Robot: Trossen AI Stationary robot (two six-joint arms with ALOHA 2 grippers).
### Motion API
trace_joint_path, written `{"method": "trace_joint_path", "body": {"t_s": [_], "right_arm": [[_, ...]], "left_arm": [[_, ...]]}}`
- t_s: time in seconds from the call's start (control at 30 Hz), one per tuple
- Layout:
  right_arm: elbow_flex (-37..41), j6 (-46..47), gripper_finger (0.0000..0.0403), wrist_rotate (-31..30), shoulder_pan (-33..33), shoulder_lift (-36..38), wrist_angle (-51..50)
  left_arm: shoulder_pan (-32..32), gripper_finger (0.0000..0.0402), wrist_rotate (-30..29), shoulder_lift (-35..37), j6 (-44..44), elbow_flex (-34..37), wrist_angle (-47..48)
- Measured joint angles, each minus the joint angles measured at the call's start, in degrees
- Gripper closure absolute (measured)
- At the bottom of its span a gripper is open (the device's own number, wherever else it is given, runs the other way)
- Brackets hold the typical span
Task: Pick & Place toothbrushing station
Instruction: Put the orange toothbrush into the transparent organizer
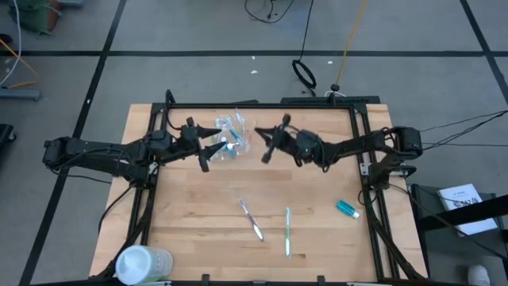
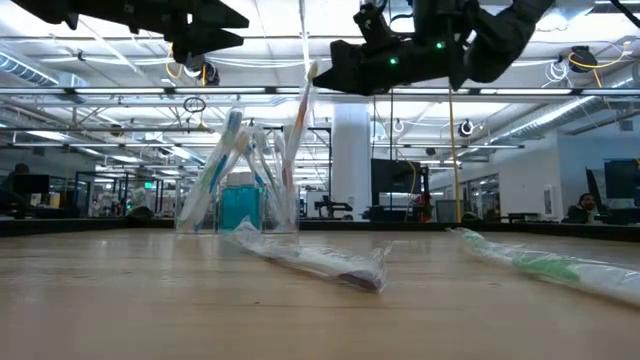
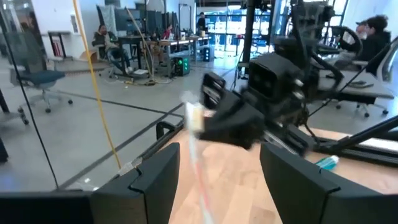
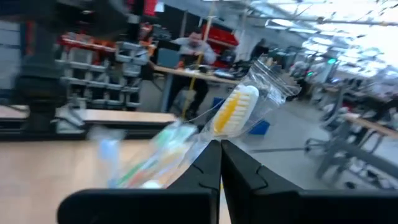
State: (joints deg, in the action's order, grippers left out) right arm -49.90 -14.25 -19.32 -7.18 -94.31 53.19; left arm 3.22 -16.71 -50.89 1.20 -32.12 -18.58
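Right tool pinching wrapped toothbrush — above cup

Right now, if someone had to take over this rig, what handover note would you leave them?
Right gripper: shut on a wrapped toothbrush, held above the table beside the clear cup.
Left gripper: open, empty, hovering on the cup's other side.
Done: several toothbrushes and a teal item already stand in the cup.
Left: seat the held brush in the cup; then the pink-and-white toothbrush and green toothbrush lying mid-table, and the teal toothpaste tube near the right edge.
The white container at the front-left corner is untouched.
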Motion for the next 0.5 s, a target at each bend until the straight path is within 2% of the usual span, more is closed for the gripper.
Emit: {"method": "trace_joint_path", "body": {"t_s": [0.2, 0.3, 0.5], "right_arm": [[-5.73, -5.82, 0.0403, 2.92, -2.97, -2.34, -3.3], [-9.41, -9.17, 0.0403, 2.91, -3.91, -6.12, -3.9], [-14.33, -15.91, 0.0403, -1.74, -5.25, -14.07, -4.91]], "left_arm": [[0.0, 0.0172, 0.0, 0.0, -4.71, 0.0, -1.71], [0.11, 0.0172, 0.01, 0.0, -5.77, 0.0, -2.31], [0.17, 0.0172, 0.0, 0.0, -6.05, 0.0, -2.7]]}}
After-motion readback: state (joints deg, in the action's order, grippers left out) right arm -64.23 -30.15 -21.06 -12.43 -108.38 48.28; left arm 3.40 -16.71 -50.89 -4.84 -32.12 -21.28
